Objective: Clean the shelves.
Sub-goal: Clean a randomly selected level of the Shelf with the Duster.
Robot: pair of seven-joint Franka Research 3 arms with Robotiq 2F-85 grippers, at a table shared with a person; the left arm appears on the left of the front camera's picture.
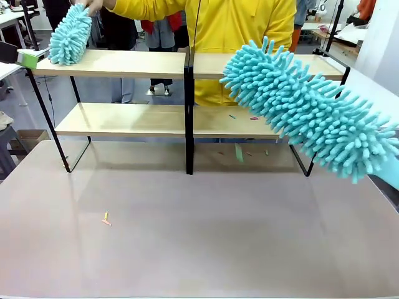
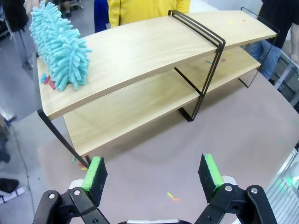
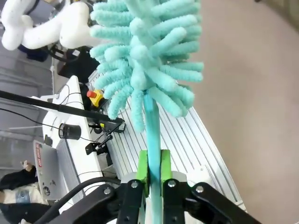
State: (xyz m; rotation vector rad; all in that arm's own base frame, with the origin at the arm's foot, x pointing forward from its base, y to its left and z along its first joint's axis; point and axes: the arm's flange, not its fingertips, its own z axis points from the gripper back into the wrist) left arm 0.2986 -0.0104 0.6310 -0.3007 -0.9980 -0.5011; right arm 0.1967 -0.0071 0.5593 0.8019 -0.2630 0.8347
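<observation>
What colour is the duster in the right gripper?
Turquoise. The duster shows best in the right wrist view.

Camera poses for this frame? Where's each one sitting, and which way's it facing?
Front: fixed between the arms, facing across the table at the shelves and a person in yellow; one of the green-padded fingers at the left edge.
Left wrist: above the table, facing the shelves obliquely; left gripper open at bottom.
Right wrist: looks along the held duster; right gripper shut on its handle.
Shared: front and left wrist both show the shelves and the person's duster.
</observation>
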